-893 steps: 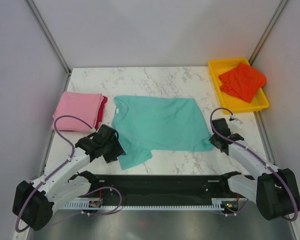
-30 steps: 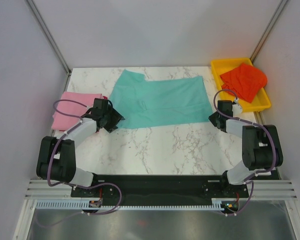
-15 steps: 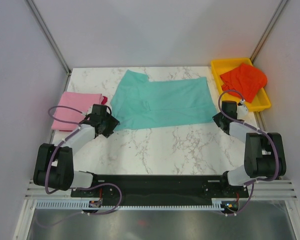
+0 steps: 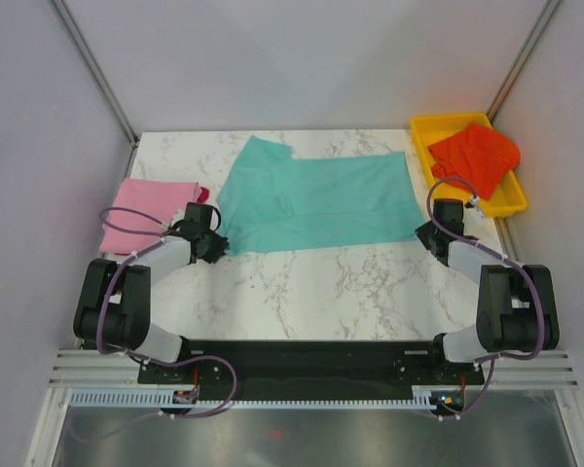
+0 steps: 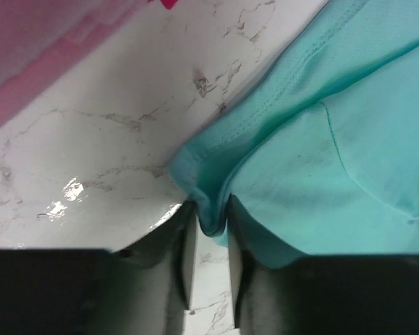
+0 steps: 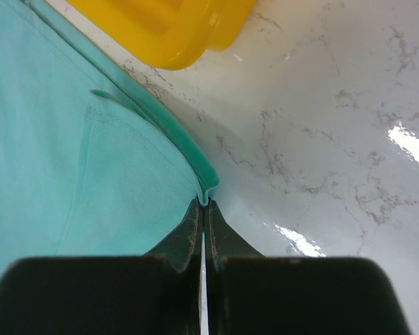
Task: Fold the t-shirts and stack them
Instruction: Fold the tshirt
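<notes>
We see the teal t-shirt [image 4: 316, 204] lying flat across the far half of the marble table [image 4: 350, 287]. Our left gripper [image 5: 211, 218] is closing on its near-left corner, and our right gripper [image 6: 203, 204] is closed on the doubled hem at its near-right corner. Left of the teal shirt sits the folded pink t-shirt [image 4: 151, 209] with a sliver of the crimson t-shirt [image 4: 203, 196] showing at its edge, and to the far right the orange-red t-shirt [image 4: 477, 156] lies in the yellow tray [image 4: 419, 136].

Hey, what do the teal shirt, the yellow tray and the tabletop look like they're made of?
The teal shirt: soft knit cloth, matte; fine weave, stitched hem, and it puckers where the left claw closes on it. The yellow tray: likely plastic, smooth with a slight sheen and rounded rim. The tabletop: white marble pattern, grey veins, glossy glare spots; stone or laminate, cannot tell.
</notes>
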`<state>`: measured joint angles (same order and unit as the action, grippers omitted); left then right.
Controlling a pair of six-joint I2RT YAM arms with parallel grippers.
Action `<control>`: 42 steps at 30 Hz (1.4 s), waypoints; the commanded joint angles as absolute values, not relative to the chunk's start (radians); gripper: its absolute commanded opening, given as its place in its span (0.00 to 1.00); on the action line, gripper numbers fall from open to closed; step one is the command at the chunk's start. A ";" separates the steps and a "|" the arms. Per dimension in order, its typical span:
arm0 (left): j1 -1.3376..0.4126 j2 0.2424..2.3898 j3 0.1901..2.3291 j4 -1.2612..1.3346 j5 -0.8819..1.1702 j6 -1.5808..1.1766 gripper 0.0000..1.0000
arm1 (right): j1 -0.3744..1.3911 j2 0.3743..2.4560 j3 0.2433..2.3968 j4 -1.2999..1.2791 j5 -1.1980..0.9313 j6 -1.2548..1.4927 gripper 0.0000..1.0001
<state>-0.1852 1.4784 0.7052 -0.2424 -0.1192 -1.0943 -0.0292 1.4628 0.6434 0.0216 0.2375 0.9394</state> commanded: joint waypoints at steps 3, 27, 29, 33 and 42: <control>-0.181 1.480 0.726 -0.230 -0.176 -1.118 0.02 | -0.034 1.401 0.629 0.014 0.259 0.942 0.00; -0.183 0.959 0.460 -0.514 -0.149 -1.150 0.02 | -0.034 0.965 0.402 -0.320 0.219 0.896 0.01; -0.184 0.899 0.456 -0.557 -0.143 -1.155 0.06 | -0.034 0.896 0.381 -0.350 0.227 0.900 0.02; -0.184 0.761 0.440 -0.607 -0.112 -1.150 0.23 | -0.034 0.764 0.354 -0.443 0.227 0.913 0.20; -0.184 0.710 0.609 -0.755 -0.111 -1.065 0.91 | -0.034 0.621 0.497 -0.531 0.206 0.777 0.58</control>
<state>-0.1856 0.7113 0.5076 -0.7197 -0.1017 -1.1244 -0.0303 0.6159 0.3977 -0.5274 0.2104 0.8661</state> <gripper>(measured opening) 0.899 0.573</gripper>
